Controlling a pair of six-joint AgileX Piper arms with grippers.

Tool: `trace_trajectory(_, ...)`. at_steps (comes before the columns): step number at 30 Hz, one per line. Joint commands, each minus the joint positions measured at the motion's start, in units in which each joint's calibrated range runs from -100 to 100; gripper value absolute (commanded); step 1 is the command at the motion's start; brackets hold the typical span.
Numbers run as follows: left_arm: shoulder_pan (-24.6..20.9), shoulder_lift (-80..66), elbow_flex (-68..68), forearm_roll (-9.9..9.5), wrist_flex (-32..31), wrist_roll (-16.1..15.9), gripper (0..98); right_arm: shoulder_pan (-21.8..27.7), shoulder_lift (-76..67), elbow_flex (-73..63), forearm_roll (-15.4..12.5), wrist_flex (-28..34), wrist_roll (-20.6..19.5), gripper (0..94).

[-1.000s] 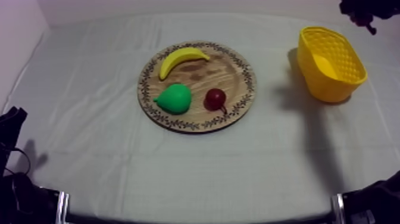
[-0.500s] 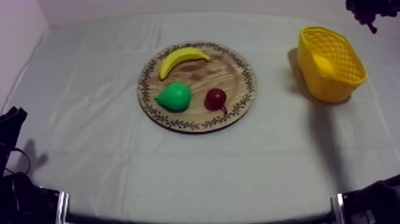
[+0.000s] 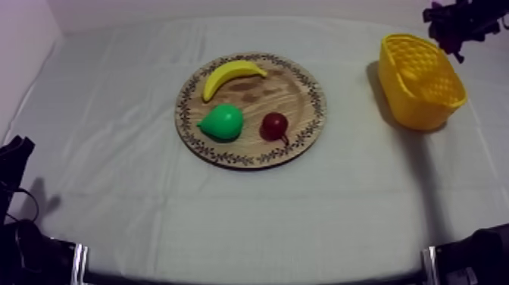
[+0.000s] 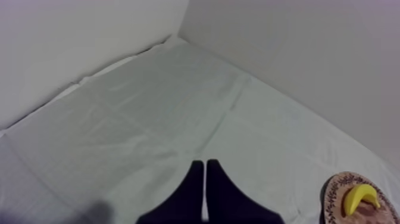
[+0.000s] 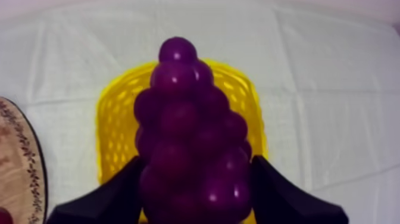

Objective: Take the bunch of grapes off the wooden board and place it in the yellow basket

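Left tool (image 4: 204, 190): fingers pressed together, nothing in them, low over bare counter (image 4: 149, 107) on my left side. Beyond it is the board (image 4: 334, 199) with the banana (image 4: 359, 196); the pear (image 3: 222, 123) and small red fruit (image 3: 273, 126) sit on it too. Right tool (image 5: 196, 199): clamped on the grapes (image 5: 184, 131), held in the air over the basket (image 5: 113, 119). Basket stands far right on the counter, well apart from the board.
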Motion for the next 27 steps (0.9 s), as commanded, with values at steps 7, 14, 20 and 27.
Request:
trace_trajectory(7,0.0,0.0,0.0,-0.01,0.0,0.0,0.1,0.7,6.4,-0.8,0.5,-2.6,-0.8,27.7)
trace_trajectory(14,0.0,0.0,0.0,-0.01,0.0,0.0,0.1,0.4,9.7,-0.6,1.0,-3.5,-1.2,27.1)
trace_trajectory(20,0.0,0.0,0.0,-0.01,0.0,0.0,0.1,0.6,10.2,-0.1,0.6,-4.1,-0.8,27.4)
trace_trajectory(27,0.0,0.0,0.0,-0.01,0.0,0.0,0.1,0.6,11.4,2.0,0.8,-5.0,-0.5,27.4)
